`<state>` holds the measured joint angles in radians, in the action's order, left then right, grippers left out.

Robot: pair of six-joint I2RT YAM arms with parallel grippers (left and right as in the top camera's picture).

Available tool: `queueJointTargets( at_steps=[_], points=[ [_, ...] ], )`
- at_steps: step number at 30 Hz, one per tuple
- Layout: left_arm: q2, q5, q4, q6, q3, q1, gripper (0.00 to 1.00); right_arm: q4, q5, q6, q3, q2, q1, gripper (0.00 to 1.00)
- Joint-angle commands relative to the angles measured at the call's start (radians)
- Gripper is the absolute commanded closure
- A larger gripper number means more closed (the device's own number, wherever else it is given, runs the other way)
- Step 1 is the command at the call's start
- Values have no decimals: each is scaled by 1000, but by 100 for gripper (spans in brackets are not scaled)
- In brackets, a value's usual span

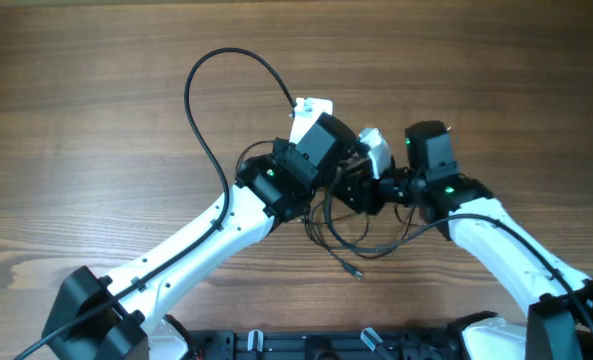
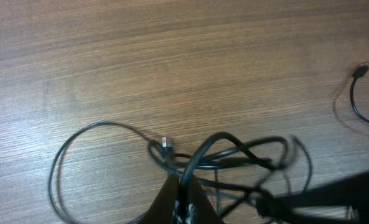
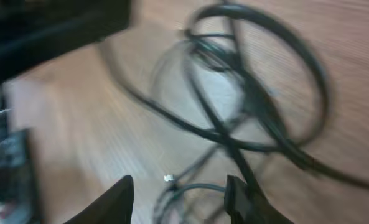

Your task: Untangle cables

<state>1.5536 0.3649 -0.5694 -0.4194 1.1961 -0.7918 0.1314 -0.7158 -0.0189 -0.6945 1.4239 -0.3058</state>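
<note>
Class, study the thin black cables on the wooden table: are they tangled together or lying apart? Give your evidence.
Tangled. The thin black cables cross and loop over one another in one bundle.

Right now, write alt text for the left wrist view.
The shut left hand pinches a tangle of thin black cables on a wooden table. One loop spreads left; a loose plug lies at upper right.

Soft, even light with faint shadows on the bench (image 1: pixel 96 100). The overhead view is sharp; the right wrist view smears the cables (image 3: pixel 259 118).
</note>
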Motion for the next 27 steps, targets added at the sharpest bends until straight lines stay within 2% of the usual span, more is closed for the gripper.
queueJointTargets(
  at_steps=[1,9,11,15,17,18,19,21,23,25,27],
  points=[
    [-11,-9,4,13,6,5,96,-33,225,72,-4,24,-15,50],
    [-11,-30,-30,20,7,62,96,32,139,27,-4,-3,-14,39],
    [-11,-105,-24,24,7,72,96,0,138,19,-4,-1,-15,38],
    [-11,-143,-19,23,7,72,96,-129,139,19,-4,69,-38,38],
    [-11,-163,-18,23,7,72,96,-163,127,31,-4,119,-38,58],
    [-11,-163,-18,23,7,72,96,-164,100,45,-4,130,-38,89],
    [-11,-163,-18,23,7,72,96,-160,77,69,-4,132,-38,96],
    [-11,-148,-20,23,6,89,96,-129,-26,72,-6,114,-22,96],
    [-11,-101,-45,23,7,132,96,-71,-143,80,-9,19,90,96],
    [-11,-69,-97,23,7,193,96,-40,-234,125,-9,-101,260,96],
    [-11,-60,-147,19,6,272,96,-44,-351,199,-9,-254,525,96]
  ],
)
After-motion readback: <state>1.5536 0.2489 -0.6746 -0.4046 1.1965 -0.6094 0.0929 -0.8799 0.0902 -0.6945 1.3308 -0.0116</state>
